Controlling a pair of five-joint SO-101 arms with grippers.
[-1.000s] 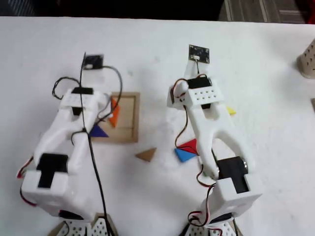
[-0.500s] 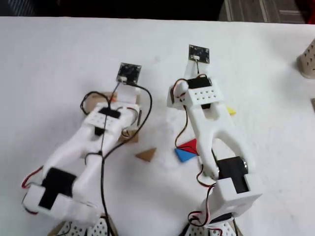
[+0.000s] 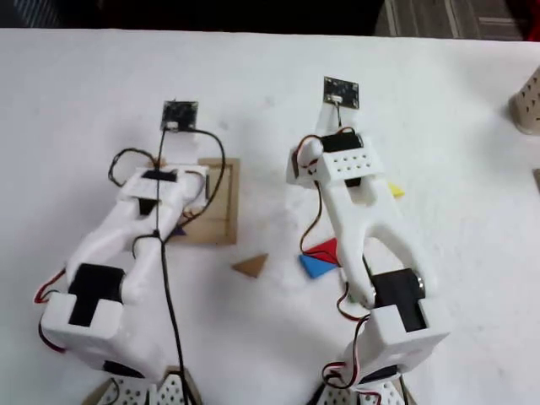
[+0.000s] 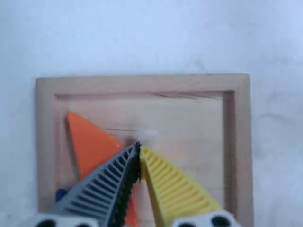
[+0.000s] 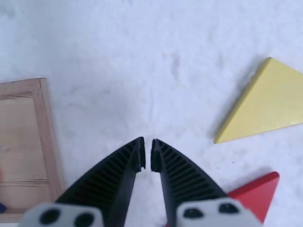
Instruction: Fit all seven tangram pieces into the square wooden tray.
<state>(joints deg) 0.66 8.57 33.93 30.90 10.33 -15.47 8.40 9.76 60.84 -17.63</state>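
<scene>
The square wooden tray (image 4: 142,83) lies flat on the white table, and an orange triangle (image 4: 90,142) rests inside it against one wall. My left gripper (image 4: 138,152) hangs over the tray's middle, shut and empty, its tips beside the orange piece. A blue piece (image 4: 60,194) peeks out behind the grey finger. From above, my left arm (image 3: 160,190) covers most of the tray (image 3: 223,199). My right gripper (image 5: 147,156) is shut over bare table, between the tray (image 5: 28,137) and a yellow triangle (image 5: 270,101), with a red triangle (image 5: 255,194) close by.
A brown triangle (image 3: 251,265) lies loose between the two arms. Red (image 3: 325,250) and blue (image 3: 314,266) triangles lie partly under the right arm (image 3: 354,173), and the yellow triangle (image 3: 395,191) shows on its other side. A perforated beige object (image 3: 529,101) stands at the right edge.
My left arm swung right across the tray, then back left, and now covers the orange and blue pieces seen from above before. The right arm kept still.
</scene>
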